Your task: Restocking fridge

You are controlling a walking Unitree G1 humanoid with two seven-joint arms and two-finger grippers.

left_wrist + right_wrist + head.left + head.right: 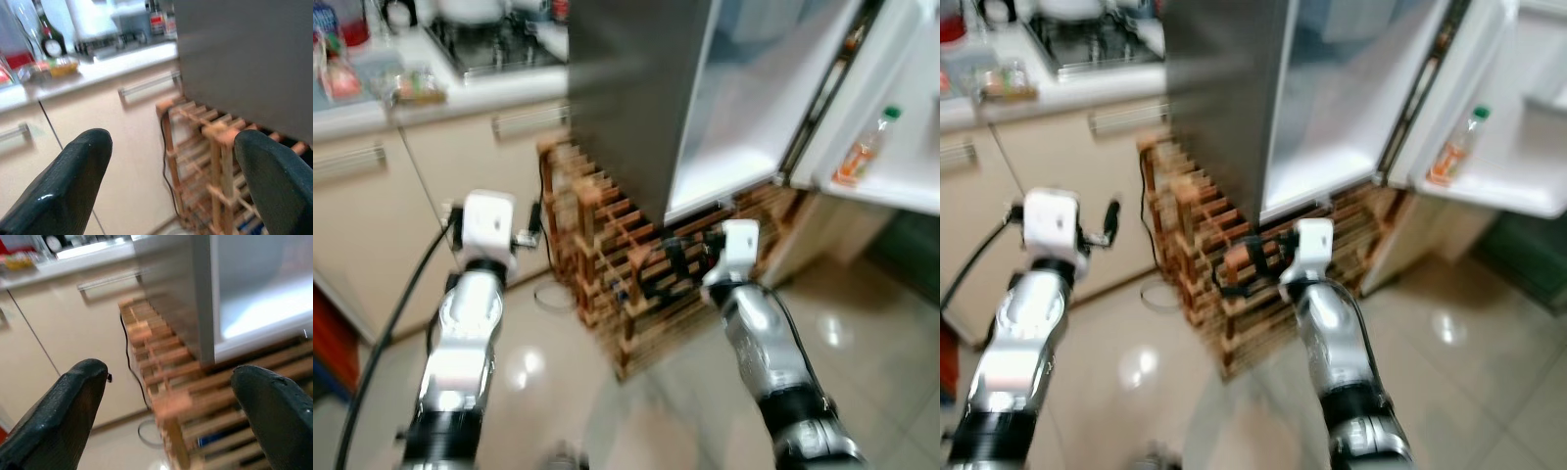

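Note:
The fridge [636,88] stands ahead with its door [911,166] swung open to the right. An orange-labelled bottle with a green cap [864,147] sits in the door shelf. My left gripper [527,227] is raised in front of the cream cabinets, open and holding nothing; its fingers [68,186] stand wide apart. My right gripper [680,250] is held low before the fridge's bottom edge and the wooden rack, also open and with nothing in it, fingers [274,411] spread. The whole picture is blurred.
A wooden bottle rack [607,264] stands on the floor beside and under the fridge. Cream cabinets [372,225] run along the left under a counter with a hob [489,49] and packets. A cable loop [553,294] lies on the glossy tile floor.

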